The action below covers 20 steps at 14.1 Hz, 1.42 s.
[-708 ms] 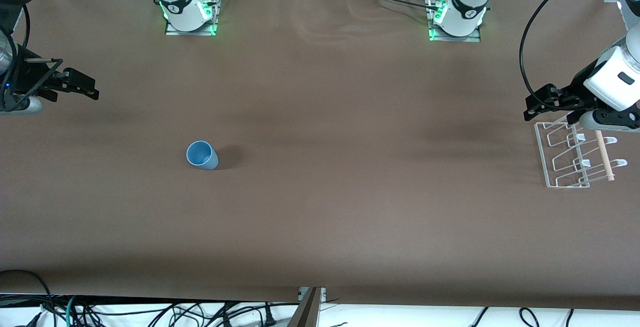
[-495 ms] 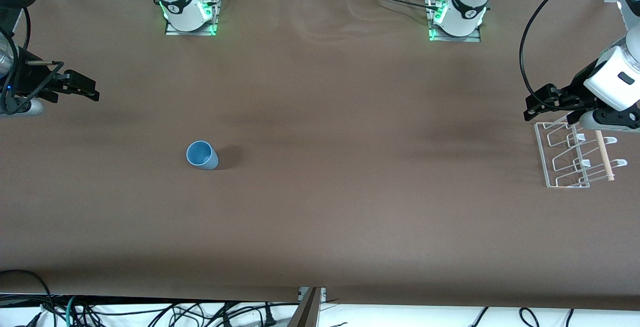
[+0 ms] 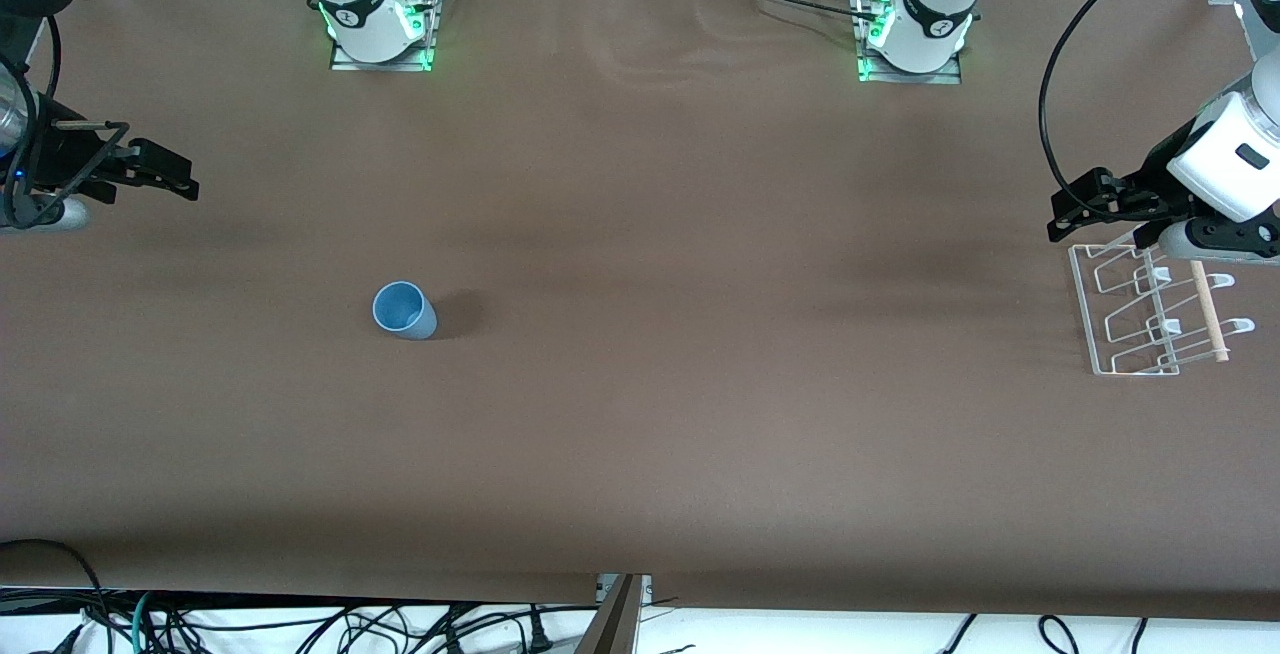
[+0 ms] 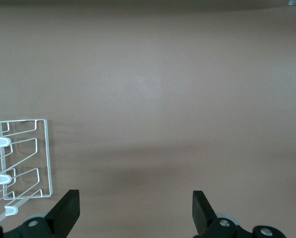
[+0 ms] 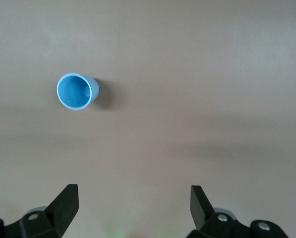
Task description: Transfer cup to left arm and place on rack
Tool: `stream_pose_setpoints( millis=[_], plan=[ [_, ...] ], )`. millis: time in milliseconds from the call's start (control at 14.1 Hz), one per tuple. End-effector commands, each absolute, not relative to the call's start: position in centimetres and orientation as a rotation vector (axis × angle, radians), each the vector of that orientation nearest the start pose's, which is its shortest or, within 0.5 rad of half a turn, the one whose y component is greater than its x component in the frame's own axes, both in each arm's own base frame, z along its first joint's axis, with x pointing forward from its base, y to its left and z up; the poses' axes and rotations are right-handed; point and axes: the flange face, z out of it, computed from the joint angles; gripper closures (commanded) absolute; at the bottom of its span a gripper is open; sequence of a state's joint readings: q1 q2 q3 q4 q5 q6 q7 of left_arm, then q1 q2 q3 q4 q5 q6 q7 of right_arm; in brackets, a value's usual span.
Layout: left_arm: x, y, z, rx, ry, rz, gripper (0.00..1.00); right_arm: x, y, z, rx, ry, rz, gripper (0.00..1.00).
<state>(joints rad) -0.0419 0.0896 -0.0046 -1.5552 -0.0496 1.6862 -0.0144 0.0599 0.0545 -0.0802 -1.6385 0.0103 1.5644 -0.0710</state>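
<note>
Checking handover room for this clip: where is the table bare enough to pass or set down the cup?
Widest bare patch: the brown table between the upright cup and the rack. The strip nearer the front camera is also free. Only the left arm's end is crowded, where the open left gripper hangs by the rack. The open right gripper waits over bare table.

Brown table (image 3: 640,414), cables (image 3: 300,624) along near edge.

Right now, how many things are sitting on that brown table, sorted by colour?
Light blue: 1, the cup
White: 1, the wire rack
Total: 2
</note>
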Motion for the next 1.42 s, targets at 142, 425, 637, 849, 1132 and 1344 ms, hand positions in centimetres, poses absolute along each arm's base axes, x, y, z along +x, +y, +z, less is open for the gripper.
stream_pose_setpoints(
  millis=[142, 425, 637, 849, 1132, 1344],
  plan=[
    [59.4, -3.9, 59.5, -3.213, 0.048, -0.055, 0.00, 57.6, 0.4, 50.5, -3.117, -0.126, 0.394, 0.00],
    [59.4, -4.1, 59.6, -3.213, 0.053, -0.064, 0.00, 57.1, 5.5, 39.9, -3.139, -0.119, 0.349, 0.00],
    [59.7, -4.1, 58.9, -3.213, 0.050, -0.040, 0.00, 56.7, 7.5, 34.3, -3.148, -0.149, 0.242, 0.01],
    [59.7, -4.1, 58.8, -3.213, 0.050, -0.038, 0.00, 58.3, 9.2, 31.4, -3.125, -0.130, 0.150, 0.01],
    [59.8, -4.0, 58.8, -3.211, 0.047, -0.038, 0.00, 59.2, 11.7, 28.5, -3.129, -0.121, 0.093, 0.01],
    [59.8, -4.1, 58.7, -3.213, 0.050, -0.035, 0.00, 59.8, 11.9, 28.0, -3.130, -0.131, 0.087, 0.01]
  ],
)
